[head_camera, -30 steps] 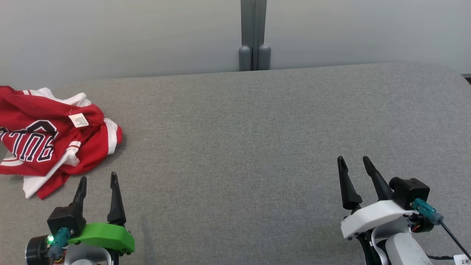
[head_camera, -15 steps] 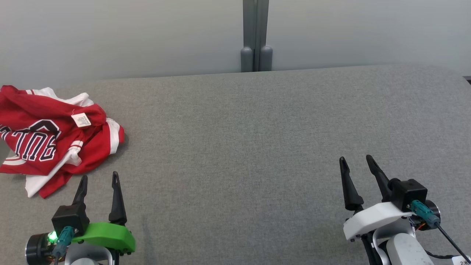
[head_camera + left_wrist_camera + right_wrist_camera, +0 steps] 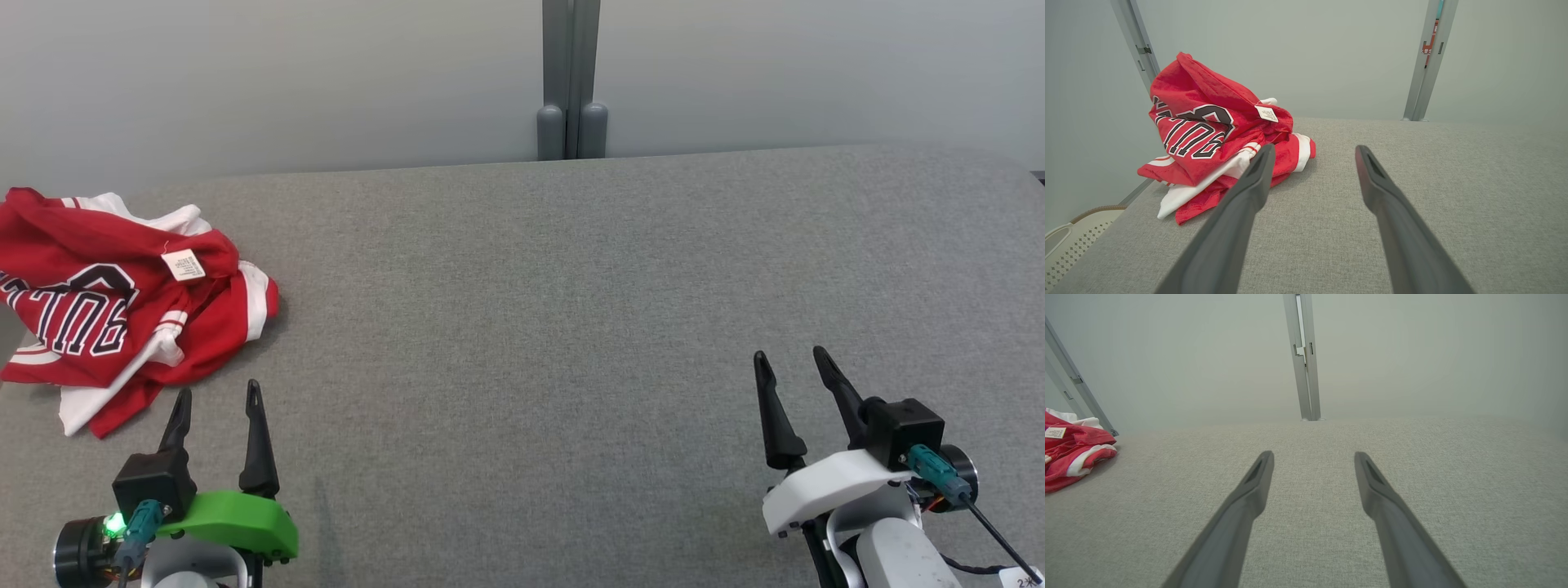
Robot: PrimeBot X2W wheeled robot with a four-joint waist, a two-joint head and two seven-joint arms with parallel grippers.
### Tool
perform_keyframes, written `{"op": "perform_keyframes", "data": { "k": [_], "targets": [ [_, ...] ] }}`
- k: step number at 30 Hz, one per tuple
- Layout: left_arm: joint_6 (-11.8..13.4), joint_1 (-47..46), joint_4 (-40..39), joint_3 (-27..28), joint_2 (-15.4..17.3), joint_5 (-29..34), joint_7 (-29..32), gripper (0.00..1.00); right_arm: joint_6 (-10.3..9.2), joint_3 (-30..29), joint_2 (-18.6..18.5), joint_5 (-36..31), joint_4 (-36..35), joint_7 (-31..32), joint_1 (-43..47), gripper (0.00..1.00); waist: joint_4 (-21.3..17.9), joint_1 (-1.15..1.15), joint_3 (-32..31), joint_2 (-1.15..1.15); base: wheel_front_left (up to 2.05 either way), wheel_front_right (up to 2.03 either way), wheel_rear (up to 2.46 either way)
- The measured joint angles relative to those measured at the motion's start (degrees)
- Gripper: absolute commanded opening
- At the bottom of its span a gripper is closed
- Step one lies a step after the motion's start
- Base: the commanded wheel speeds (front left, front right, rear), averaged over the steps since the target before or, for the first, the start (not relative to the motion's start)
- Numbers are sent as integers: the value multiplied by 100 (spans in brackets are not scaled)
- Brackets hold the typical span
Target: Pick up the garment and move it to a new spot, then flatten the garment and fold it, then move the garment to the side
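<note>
At nine o'clock in the head view, at the left end of the grey fabric-covered bench (image 3: 522, 269), the crumpled red and white mesh jersey with dark lettering (image 3: 122, 310) lies in a heap, a small white label (image 3: 184, 265) showing on top. At seven o'clock the green-housed left gripper (image 3: 219, 389) hovers just beside the heap, jaws spread, holding nothing. A grey metal post (image 3: 571, 82) stands at twelve o'clock behind the bench. At four o'clock the white-housed right gripper (image 3: 789, 353) sits well apart from the jersey, jaws spread and empty.
</note>
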Motion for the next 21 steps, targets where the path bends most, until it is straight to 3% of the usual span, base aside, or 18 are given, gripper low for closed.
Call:
{"op": "perform_keyframes", "data": {
  "k": [10,21],
  "targets": [
    [34,-2,13,-75,44,-19,-4,100,0,-40,-2,20,19,0,3,100,83,0,-19,0,0,0,0],
    [114,-66,-45,-55,178,-12,-78,100,0,25,-2,147,1,0,22,100,581,0,-7,0,0,0,0]
  ]
}}
